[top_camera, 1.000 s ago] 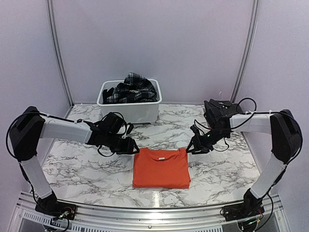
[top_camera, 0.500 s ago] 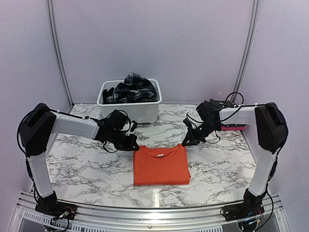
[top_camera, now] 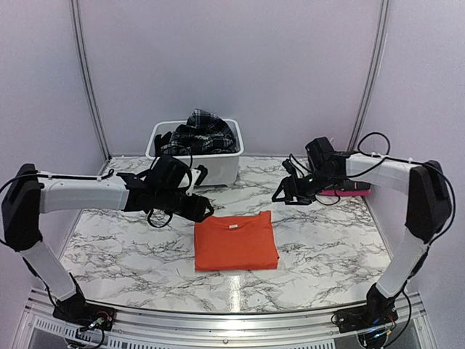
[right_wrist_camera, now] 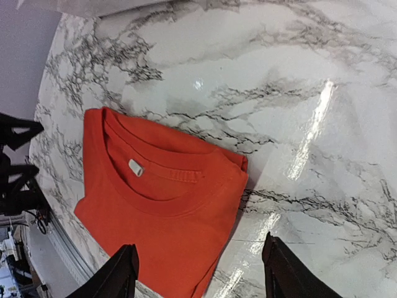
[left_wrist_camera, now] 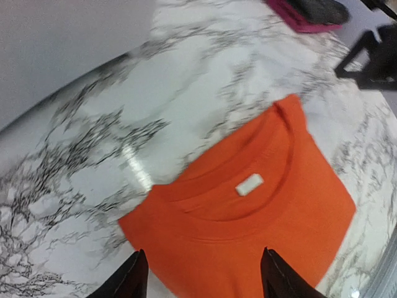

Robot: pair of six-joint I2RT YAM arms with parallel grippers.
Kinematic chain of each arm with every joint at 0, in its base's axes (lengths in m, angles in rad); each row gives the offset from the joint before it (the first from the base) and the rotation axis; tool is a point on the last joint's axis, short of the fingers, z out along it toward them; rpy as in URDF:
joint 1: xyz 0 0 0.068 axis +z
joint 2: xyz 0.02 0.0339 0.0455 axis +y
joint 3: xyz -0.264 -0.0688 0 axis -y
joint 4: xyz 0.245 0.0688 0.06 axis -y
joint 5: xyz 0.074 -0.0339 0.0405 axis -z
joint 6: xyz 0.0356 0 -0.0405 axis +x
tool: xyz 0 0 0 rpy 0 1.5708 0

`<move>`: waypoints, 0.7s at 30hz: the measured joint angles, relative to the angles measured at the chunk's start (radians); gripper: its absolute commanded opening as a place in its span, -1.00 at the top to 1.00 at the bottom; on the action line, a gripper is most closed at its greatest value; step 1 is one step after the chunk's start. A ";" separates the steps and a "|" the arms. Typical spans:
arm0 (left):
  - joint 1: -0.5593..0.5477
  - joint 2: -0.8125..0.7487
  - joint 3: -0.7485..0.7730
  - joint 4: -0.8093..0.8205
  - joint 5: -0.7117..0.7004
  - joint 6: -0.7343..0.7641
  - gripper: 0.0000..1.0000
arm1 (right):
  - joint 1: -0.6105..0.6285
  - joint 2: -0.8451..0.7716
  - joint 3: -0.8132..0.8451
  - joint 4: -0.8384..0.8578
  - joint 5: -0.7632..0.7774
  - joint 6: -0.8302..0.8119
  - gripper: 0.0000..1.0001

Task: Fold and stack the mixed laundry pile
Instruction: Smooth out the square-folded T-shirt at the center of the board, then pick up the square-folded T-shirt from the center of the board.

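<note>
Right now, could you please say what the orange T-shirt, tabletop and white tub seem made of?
Orange T-shirt: soft matte knit, probably cotton jersey; ribbed collar, sewn label.
Tabletop: glossy marble-look, grey veins and light glare; real stone or laminate unclear.
White tub: smooth rigid plastic, judging by its moulded rim.

1. T-shirt (top_camera: 236,241) is solid bright orange, with a tiny white tag (left_wrist_camera: 249,184) inside the collar.
2. Counter (top_camera: 327,233) is glossy white marble with grey-black veins all over.
3. Tub (top_camera: 196,166) at the far side is plain white. The skirt (top_camera: 205,127) in it is black-and-white plaid, and the dark cloth (top_camera: 163,139) to its left looks near black.
4. Far right there's a hot pink thing (top_camera: 354,192).
5. Left arm (top_camera: 83,195) and right arm (top_camera: 385,171) are white with black joints.
</note>
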 measured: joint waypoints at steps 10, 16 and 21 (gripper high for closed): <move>-0.369 0.079 0.167 0.000 -0.024 0.319 0.02 | -0.055 -0.337 -0.335 0.026 -0.061 0.136 -0.29; -0.457 0.280 0.298 -0.011 -0.022 0.447 0.10 | -0.064 -0.408 -0.491 0.046 -0.092 0.219 -0.29; -0.471 0.389 0.369 -0.026 -0.017 0.493 0.10 | -0.071 -0.450 -0.546 0.085 -0.119 0.264 -0.30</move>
